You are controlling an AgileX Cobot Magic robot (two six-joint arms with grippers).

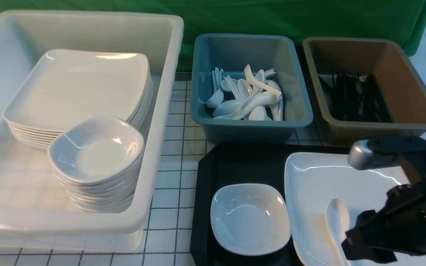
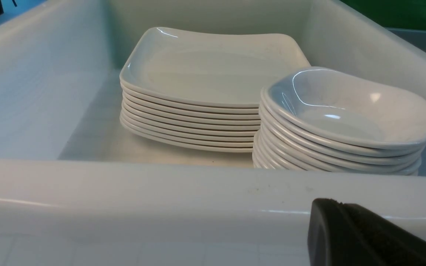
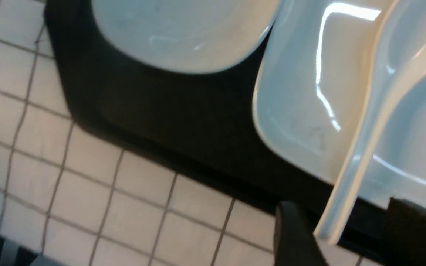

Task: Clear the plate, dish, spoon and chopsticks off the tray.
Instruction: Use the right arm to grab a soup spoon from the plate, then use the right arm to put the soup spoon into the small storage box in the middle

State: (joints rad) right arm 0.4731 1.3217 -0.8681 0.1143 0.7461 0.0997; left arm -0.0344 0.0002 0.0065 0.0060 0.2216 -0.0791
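The black tray (image 1: 235, 166) lies at the front right on the tiled table. On it sit the small white dish (image 1: 250, 218) and, to its right, the large white plate (image 1: 316, 184). The white spoon (image 1: 338, 218) rests on the plate, its handle reaching over the plate's near rim. My right gripper (image 1: 368, 244) hovers at that handle. In the right wrist view the gripper (image 3: 340, 221) is open, with the end of the spoon (image 3: 375, 111) handle between its fingers and a gap on each side. The chopsticks are in the brown bin. My left gripper (image 2: 331, 207) is shut and empty, outside the tub's near wall.
A big white tub (image 1: 161, 111) on the left holds a stack of plates (image 1: 83, 85) and a stack of small dishes (image 1: 98, 151). Behind the tray stand a teal bin (image 1: 252, 123) with several spoons and a brown bin (image 1: 383, 127) with black sticks.
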